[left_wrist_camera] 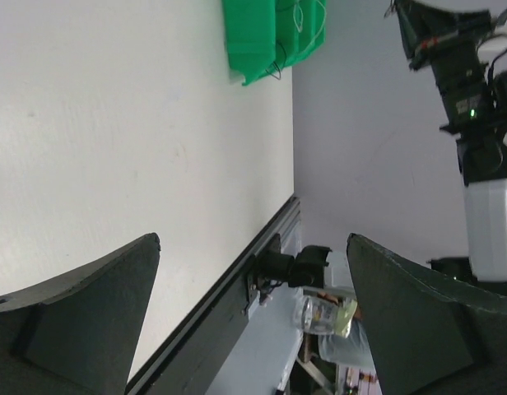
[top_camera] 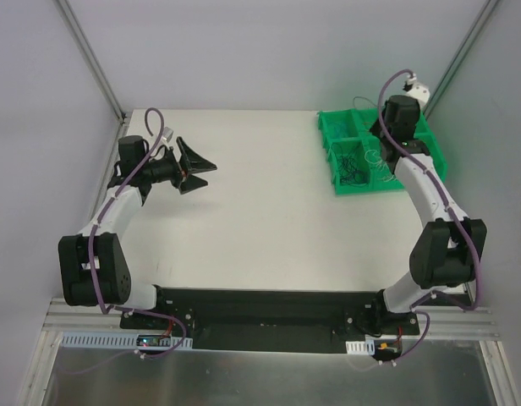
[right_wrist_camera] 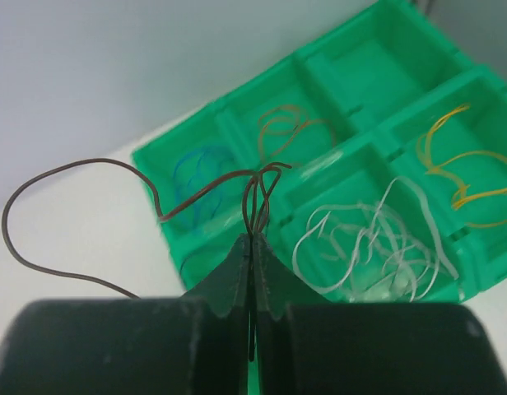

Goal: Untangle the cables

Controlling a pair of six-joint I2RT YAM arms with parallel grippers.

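My right gripper point(right_wrist_camera: 252, 239) is shut on a thin dark red wire point(right_wrist_camera: 72, 169) and holds it above a green divided tray point(right_wrist_camera: 336, 78); the wire loops up at the fingertips and trails in a wide curl to the left over the table. The tray's compartments hold blue wires point(right_wrist_camera: 196, 169), orange wires point(right_wrist_camera: 282, 123), yellow wires point(right_wrist_camera: 463, 164) and white wires point(right_wrist_camera: 369, 243). In the top view the right gripper point(top_camera: 385, 135) hangs over the tray point(top_camera: 332, 127) at the back right, where black wires point(top_camera: 349, 165) lie. My left gripper point(top_camera: 201, 165) is open and empty at the left, far from the tray.
The left wrist view looks between its open fingers point(left_wrist_camera: 81, 321) across the white table to the green tray point(left_wrist_camera: 262, 41), the right arm point(left_wrist_camera: 484, 206) and the table's black front rail point(left_wrist_camera: 229, 321). Grey walls close in the table's sides and back.
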